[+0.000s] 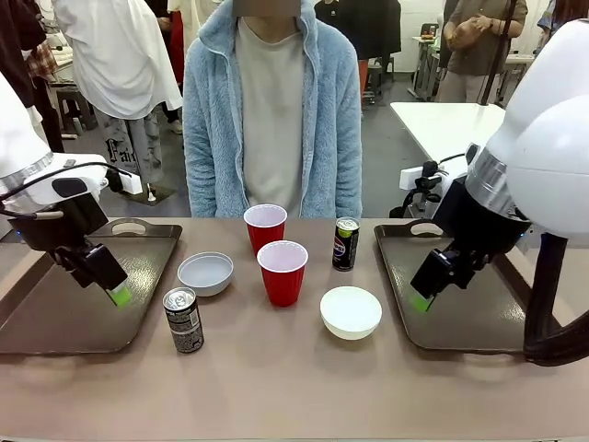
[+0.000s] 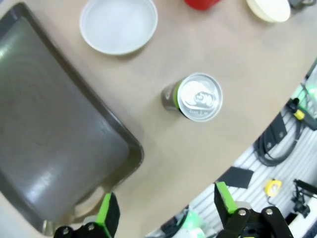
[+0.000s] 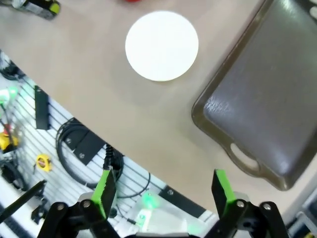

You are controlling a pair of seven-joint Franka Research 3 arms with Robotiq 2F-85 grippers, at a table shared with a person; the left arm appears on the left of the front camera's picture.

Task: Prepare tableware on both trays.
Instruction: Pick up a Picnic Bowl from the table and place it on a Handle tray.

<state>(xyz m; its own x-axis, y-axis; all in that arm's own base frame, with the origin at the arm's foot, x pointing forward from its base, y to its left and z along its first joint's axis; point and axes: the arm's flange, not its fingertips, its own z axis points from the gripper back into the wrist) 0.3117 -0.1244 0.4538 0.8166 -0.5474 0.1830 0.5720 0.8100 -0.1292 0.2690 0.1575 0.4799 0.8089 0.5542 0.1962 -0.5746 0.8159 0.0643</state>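
Note:
Two dark brown trays lie on the table, one at the left [image 1: 46, 322] and one at the right [image 1: 488, 318], both bare. Between them stand two red cups [image 1: 265, 226] [image 1: 282, 272], two white bowls [image 1: 205, 273] [image 1: 351, 311] and two dark cans [image 1: 184, 319] [image 1: 345, 243]. My left gripper [image 1: 115, 290] hangs open over the left tray's inner part. In the left wrist view, its fingers [image 2: 107, 215] frame the tray corner [image 2: 64, 148], with a can [image 2: 198, 97] and a bowl [image 2: 119, 25] beyond. My right gripper [image 1: 421, 296] is open above the right tray's inner edge. A bowl [image 3: 162, 45] and the tray [image 3: 267, 109] lie ahead of it.
A person in a light blue fleece [image 1: 272, 110] stands at the far edge, hands out of sight. The table's front strip [image 1: 294, 396] is bare. Cables and tools are on a slotted panel below the table edge [image 3: 74, 144].

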